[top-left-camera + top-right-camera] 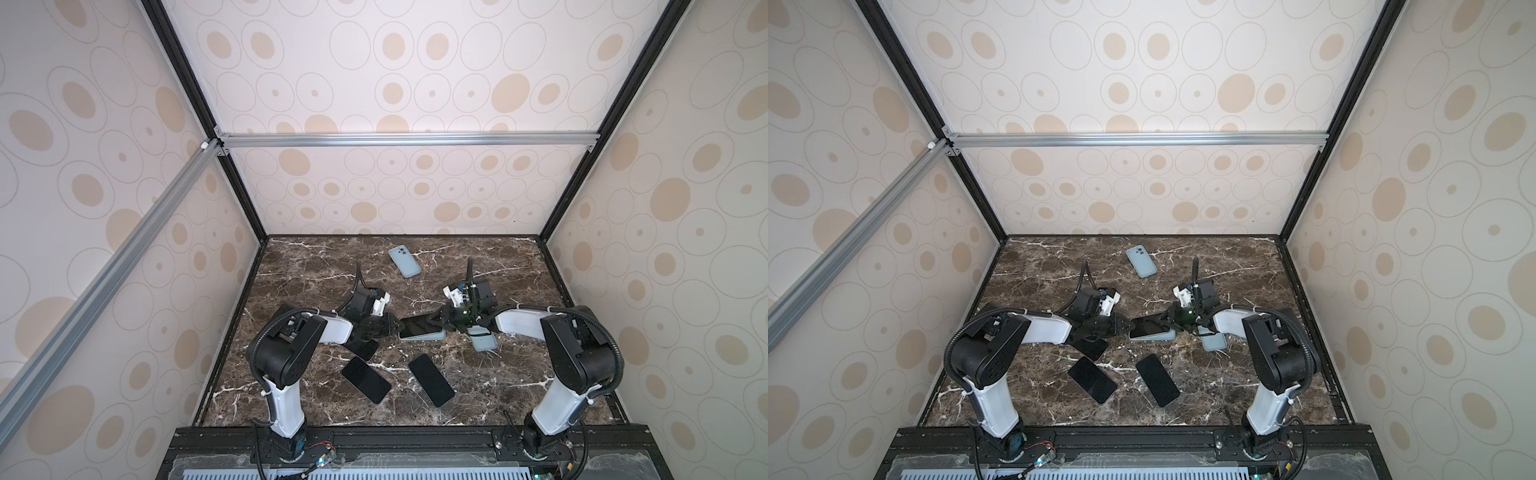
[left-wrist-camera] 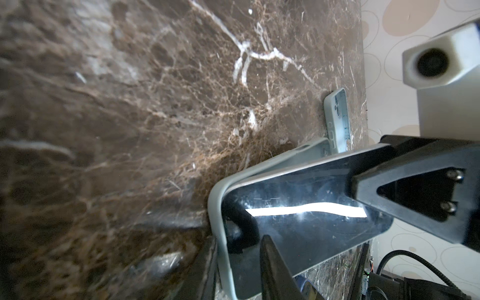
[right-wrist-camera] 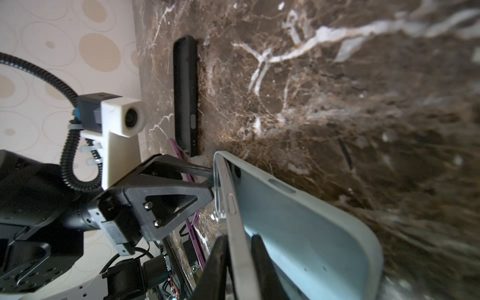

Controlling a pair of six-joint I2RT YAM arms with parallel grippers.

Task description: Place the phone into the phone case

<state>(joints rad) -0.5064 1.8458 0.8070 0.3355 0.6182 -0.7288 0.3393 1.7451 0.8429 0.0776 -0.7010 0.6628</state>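
Mid-bench [image 1: 498, 270], between the two arms, the phone [image 1: 417, 325] lies screen up over a pale blue case [image 1: 422, 336]. Both have their long axis running left to right in both top views. The phone's left end sits down inside the case; its right end is tilted up clear of the case, so the two gape apart on that side.

At the left end the left tool [image 1: 392, 326] straddles the rim of the case with the phone's end seated in it. In the left wrist view one finger [image 2: 272, 272] lies on the glass of the phone [image 2: 298, 226] just inside the rim of the case [image 2: 218, 207].

At the right end the right tool [image 1: 438, 322] straddles the raised end. In the right wrist view the phone [image 3: 239, 233] shows edge-on between the two fingers, and the case [image 3: 311, 233] is bent away behind the lower finger. Whether those fingers press on the phone or merely stand close beside it, I cannot tell.

Nearer the robot lie a black phone [image 1: 365, 380] and a second black phone [image 1: 431, 380], well apart from the phone and case. A far case [image 1: 405, 262] lies toward the back wall, slanted.
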